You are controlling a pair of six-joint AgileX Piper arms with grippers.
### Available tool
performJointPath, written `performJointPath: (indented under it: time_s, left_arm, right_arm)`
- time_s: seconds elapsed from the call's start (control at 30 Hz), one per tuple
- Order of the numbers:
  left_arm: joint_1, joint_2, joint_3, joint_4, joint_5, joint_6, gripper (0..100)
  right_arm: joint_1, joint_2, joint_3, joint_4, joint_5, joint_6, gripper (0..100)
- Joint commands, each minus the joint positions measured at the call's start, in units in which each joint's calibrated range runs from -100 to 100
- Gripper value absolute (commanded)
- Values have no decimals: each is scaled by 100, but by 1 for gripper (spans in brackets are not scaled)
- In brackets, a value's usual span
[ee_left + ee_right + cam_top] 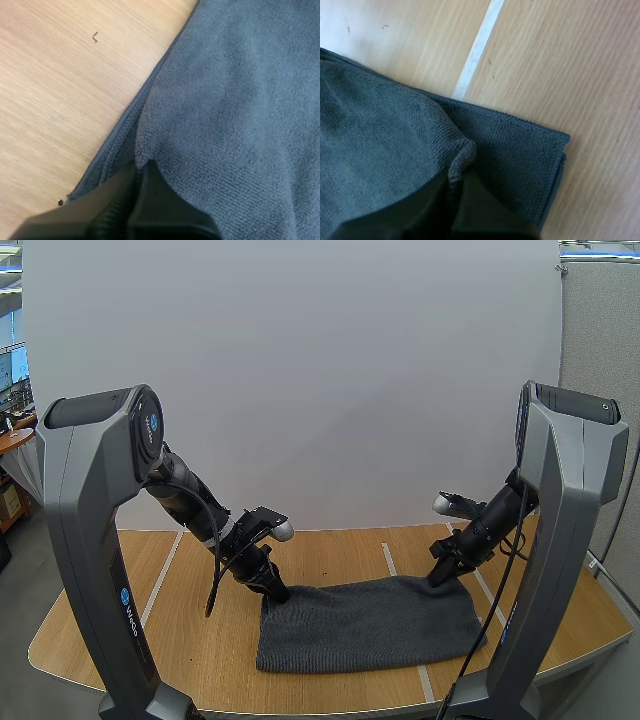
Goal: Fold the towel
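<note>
The grey towel (370, 625) lies doubled (two layers show at its edges) at lower centre of the table (190, 640). The left gripper (279, 593) is clamped on its upper-left corner and the right gripper (441, 578) on its upper-right corner.

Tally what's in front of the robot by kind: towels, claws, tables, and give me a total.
towel: 1, dark grey, lying on the table
Claws: 2, left claw and right claw, each pinching a far corner of the towel
table: 1, wooden
Total: 4
</note>
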Motion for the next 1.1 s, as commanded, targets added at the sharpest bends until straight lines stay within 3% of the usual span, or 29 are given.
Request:
performJointPath:
  time_s: [0.0,0.07,0.1,0.17,0.23,0.53,0.6,0.63,0.7,0.77,0.8,1.07]
  left_arm:
    - [-16,-8,-38,-21,66,-167,37]
    - [-16,-20,-38,-21,104,-190,64]
    - [-16,-32,-38,-21,110,-190,81]
    - [-16,-81,-38,-18,110,-225,95]
    - [-16,-194,-99,-18,189,-234,99]
    - [9,-1160,-487,9,1176,-532,98]
    - [9,-1303,-487,66,1617,-560,89]
    - [9,-1356,-487,67,1772,-560,81]
    - [9,-1404,-487,67,1772,-560,56]
    - [9,-1419,-487,67,1772,-560,22]
    - [9,-1419,-451,67,1772,-560,1]
    - [1,-1382,3,-4,1772,-399,0]
  right_arm:
    - [-21,-94,60,-15,85,-105,61]
    - [-21,-110,60,24,85,-105,100]
    - [-21,-121,60,24,85,-105,100]
    - [-21,-135,-42,24,85,-105,100]
    - [-21,-193,-178,78,85,-105,100]
    - [-21,-769,-610,287,85,-82,100]
    - [-21,-869,-610,287,85,-82,100]
    - [-21,-907,-610,287,85,-48,95]
    - [-21,-1016,-529,259,85,14,57]
    - [-21,-1121,-428,258,85,14,13]
    - [-21,-1135,-341,258,85,5,0]
    - [35,-1181,525,431,85,-219,0]
